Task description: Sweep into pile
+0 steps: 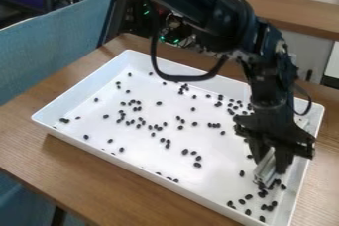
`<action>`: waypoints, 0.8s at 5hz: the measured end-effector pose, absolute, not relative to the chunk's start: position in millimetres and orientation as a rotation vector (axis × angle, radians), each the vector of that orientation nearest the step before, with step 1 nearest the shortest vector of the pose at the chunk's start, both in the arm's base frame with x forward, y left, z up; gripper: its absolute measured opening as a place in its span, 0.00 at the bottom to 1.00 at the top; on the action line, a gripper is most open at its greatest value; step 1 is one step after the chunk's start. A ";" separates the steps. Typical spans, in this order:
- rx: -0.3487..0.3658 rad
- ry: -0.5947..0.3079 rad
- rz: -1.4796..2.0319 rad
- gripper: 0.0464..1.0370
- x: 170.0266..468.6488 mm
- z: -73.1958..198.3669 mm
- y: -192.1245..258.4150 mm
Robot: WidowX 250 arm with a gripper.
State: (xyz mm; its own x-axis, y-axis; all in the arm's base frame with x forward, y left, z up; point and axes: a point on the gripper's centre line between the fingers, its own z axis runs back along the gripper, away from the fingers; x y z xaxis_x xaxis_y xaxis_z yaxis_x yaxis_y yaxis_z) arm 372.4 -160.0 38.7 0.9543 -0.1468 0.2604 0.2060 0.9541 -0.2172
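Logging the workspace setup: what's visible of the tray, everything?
Tray: white, shallow, rectangular, rounded corners, low walls, likely plastic. Sits flat on the wooden table, slantwise to the camera. Dark beans lie scattered across its floor, some bunched toward the near right corner. The gripper hangs over its right side, holding a pale tool; can't tell whether the tool touches the floor.
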 end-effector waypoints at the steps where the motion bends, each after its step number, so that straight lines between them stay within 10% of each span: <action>1: -0.286 -0.238 -0.159 0.34 371.0 31.1 -171.0; 4: -0.305 -0.059 -0.049 0.34 390.7 17.2 -144.3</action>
